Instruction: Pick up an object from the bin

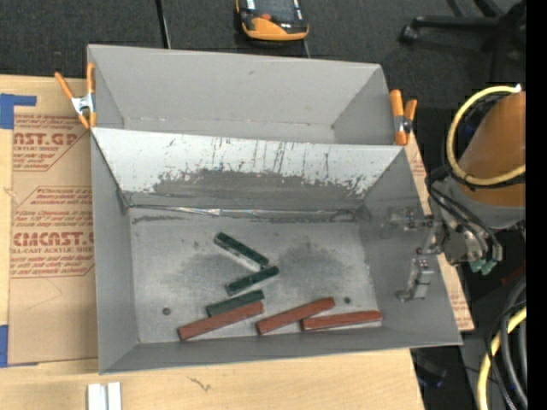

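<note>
Sticks, green and reddish-brown, well left of end effector

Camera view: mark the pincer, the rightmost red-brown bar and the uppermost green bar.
pincer (414, 290), camera view, its lower end.
rightmost red-brown bar (342, 320), camera view, mid-length.
uppermost green bar (240, 248), camera view, mid-length.

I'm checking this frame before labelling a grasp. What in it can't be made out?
1. Camera view: whether the gripper touches the bin's right wall or hangs above it; a single look from above gives no height.
2. Whether the lowest green bar rests on the left red bar or lies beside it; too small.
3. Whether the middle red bar and right red bar overlap at their ends; too small.
</note>
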`<state>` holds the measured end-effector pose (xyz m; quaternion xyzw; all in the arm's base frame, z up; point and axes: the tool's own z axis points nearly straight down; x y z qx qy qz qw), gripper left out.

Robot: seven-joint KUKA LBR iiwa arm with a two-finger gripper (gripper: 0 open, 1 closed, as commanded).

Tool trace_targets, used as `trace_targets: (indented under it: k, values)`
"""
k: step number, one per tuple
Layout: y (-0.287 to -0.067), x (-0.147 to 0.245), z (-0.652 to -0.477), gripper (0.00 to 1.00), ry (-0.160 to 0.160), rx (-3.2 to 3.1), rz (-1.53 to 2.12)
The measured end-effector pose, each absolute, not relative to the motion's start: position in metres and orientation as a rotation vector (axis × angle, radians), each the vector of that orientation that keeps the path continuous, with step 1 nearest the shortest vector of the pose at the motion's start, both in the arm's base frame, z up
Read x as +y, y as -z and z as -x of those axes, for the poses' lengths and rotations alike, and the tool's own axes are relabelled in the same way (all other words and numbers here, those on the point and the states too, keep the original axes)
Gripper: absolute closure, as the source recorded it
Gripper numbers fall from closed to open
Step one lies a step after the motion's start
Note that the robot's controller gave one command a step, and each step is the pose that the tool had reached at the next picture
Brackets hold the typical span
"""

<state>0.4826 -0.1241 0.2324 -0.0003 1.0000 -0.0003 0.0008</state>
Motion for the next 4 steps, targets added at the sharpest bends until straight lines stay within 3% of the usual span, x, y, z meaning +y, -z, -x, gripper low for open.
trace_targets:
  k: [1,2,3,4]
  values:
    - [-0.158,-0.103,-0.482,0.0,0.001,3.131,0.197]
    - [-0.16,-0.051,-0.48,0.0,-0.001,3.084,0.595]
    - [-0.123,-0.052,-0.479,0.0,-0.002,3.041,0.791]
    - [-0.068,-0.014,-0.49,0.0,-0.002,2.978,0.994]
